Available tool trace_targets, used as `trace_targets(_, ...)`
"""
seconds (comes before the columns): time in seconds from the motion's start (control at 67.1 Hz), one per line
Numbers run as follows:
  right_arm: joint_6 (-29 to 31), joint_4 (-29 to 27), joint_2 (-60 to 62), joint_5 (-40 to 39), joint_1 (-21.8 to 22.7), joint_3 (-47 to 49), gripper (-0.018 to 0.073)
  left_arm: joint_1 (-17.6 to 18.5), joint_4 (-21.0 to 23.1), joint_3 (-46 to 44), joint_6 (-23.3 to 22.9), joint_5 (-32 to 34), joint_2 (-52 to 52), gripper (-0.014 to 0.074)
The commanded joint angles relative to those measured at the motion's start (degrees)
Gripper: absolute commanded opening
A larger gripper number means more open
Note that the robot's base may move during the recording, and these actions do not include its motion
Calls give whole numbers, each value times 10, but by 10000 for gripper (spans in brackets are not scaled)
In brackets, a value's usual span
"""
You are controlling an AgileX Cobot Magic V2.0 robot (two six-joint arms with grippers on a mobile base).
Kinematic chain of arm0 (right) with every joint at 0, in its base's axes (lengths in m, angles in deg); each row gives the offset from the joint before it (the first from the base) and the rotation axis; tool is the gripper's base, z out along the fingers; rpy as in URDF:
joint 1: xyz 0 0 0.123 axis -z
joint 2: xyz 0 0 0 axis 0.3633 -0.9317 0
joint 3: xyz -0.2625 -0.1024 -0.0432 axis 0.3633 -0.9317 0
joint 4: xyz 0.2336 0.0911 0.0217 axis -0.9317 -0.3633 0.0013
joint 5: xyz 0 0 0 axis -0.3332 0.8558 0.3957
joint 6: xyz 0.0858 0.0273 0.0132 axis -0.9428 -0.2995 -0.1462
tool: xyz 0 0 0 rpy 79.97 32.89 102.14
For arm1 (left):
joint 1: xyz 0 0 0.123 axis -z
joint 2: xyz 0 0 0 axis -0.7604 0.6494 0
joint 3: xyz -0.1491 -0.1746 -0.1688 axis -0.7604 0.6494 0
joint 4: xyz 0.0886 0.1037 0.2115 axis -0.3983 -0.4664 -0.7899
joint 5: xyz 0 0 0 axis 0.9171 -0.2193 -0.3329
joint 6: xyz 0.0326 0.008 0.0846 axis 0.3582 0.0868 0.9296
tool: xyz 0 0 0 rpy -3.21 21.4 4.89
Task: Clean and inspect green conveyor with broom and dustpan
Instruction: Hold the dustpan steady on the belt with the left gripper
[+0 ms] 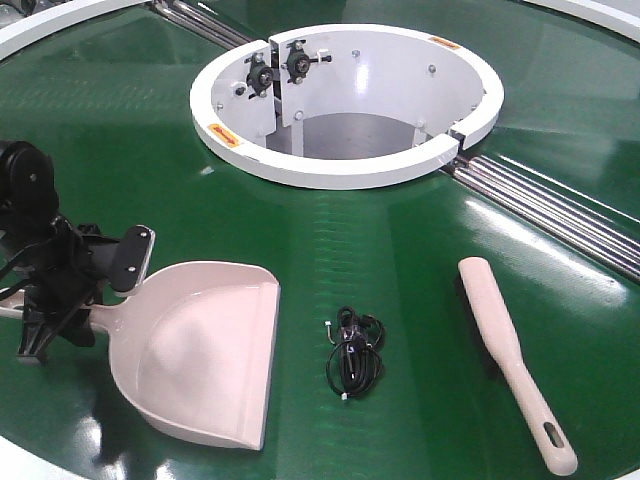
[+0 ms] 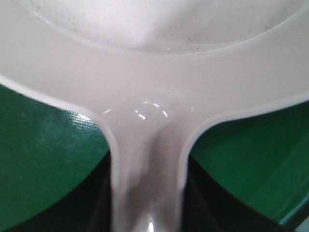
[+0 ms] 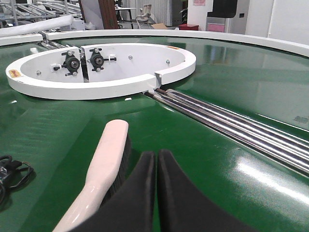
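Left claw (image 1: pixel 88 298) grips the dustpan (image 1: pixel 200 350) by its handle, pan resting on the green belt (image 1: pixel 400 260) ahead of it, while the right claw (image 3: pixel 155 159), pinched shut and empty, has the broom (image 3: pixel 108 154) just to its left and should open wide before straddling its handle squarely.

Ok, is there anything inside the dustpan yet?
The dustpan scoop holds nothing but a few fine dark specks near its back wall. The black cable bundle lies outside its mouth on the green conveyor. The belt under the pan is hidden.
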Motion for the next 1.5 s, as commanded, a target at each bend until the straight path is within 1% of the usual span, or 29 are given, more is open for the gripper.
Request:
trace_targets(0.0, 2, 4, 5, -44, 4, -12, -9, 3, 6, -16, 2, -8, -41, -8)
trace_targets(0.194, 2, 4, 5, -44, 4, -12, -9, 3, 43, -16, 0, -8, -69, -8)
trace_targets(0.357, 2, 4, 5, -44, 4, -12, -9, 8, 68, -17, -21, -14, -70, -8)
trace_targets(0.432, 2, 4, 5, -44, 4, -12, -9, 14, 63, -17, -27, -7, -70, -8)
trace_targets(0.655, 2, 4, 5, -43, 4, -12, -9, 39, 7, -17, -57, 1, -60, -8)
trace_targets(0.745, 2, 4, 5, -43, 4, -12, -9, 48, -7, -18, -72, 7, -52, -8)
trace_targets(0.864, 2, 4, 5, -43, 4, -12, -9, 50, 5, -36, -74, -3, -38, -8)
trace_targets(0.953, 2, 4, 5, -43, 4, -12, -9, 50, 5, -59, -87, -23, -26, -8)
trace_targets(1.057, 2, 4, 5, -43, 4, -12, -9, 50, 8, -83, -87, -46, -13, -8)
trace_targets(1.162, 2, 4, 5, -43, 4, -12, -9, 50, 14, -84, -87, -47, -4, -8)
trace_targets(1.281, 2, 4, 5, -43, 4, -12, -9, 60, 2, -83, -87, -45, 6, -8)
trace_targets(1.385, 2, 4, 5, -43, 4, -12, -9, 71, -18, -83, -87, -44, 14, -8)
trace_targets(1.489, 2, 4, 5, -43, 4, -12, -9, 73, -20, -83, -87, -43, 21, -8)
